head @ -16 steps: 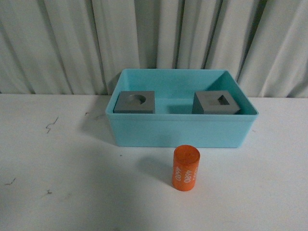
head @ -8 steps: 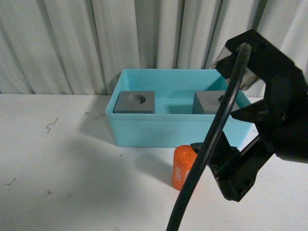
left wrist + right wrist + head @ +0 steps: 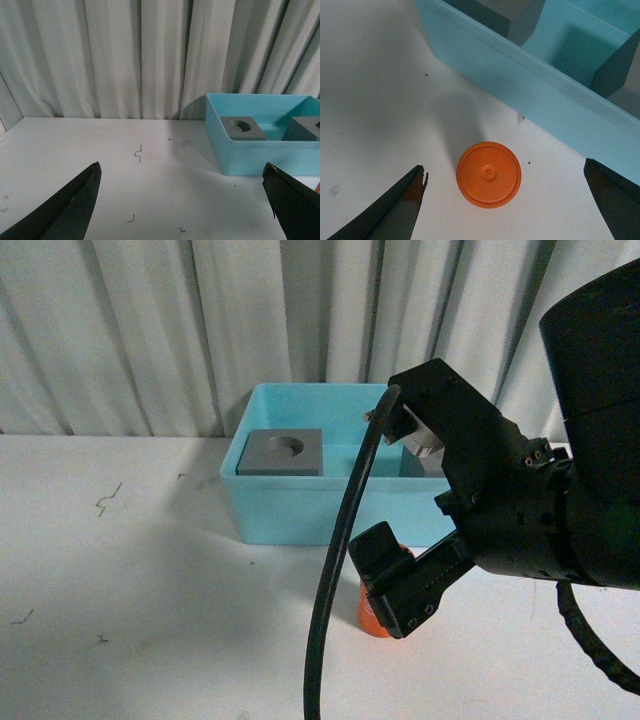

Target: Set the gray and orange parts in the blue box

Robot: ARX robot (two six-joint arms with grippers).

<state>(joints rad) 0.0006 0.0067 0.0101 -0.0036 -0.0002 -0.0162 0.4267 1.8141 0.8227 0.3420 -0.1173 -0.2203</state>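
The orange cylinder [image 3: 489, 174] stands upright on the white table just in front of the blue box [image 3: 535, 95]. My right gripper [image 3: 504, 170] is open above it, one finger on each side and neither touching. In the front view the right gripper [image 3: 400, 585] covers most of the orange cylinder [image 3: 370, 618]. Inside the blue box [image 3: 300, 510] lies a gray cube with a round recess [image 3: 280, 452]. The left wrist view shows the same cube [image 3: 243, 128] and a second gray cube [image 3: 302, 128] in the box. My left gripper [image 3: 181, 169] is open over bare table.
A white curtain [image 3: 200, 330] hangs behind the table. The right arm's black cable [image 3: 340, 560] loops down in front of the box. Small dark marks [image 3: 139, 151] dot the white tabletop [image 3: 120, 590] left of the box.
My right arm has come in from the right and moved left and down over the orange cylinder. It now hides part of the second gray cube in the front view. The parts have not moved.
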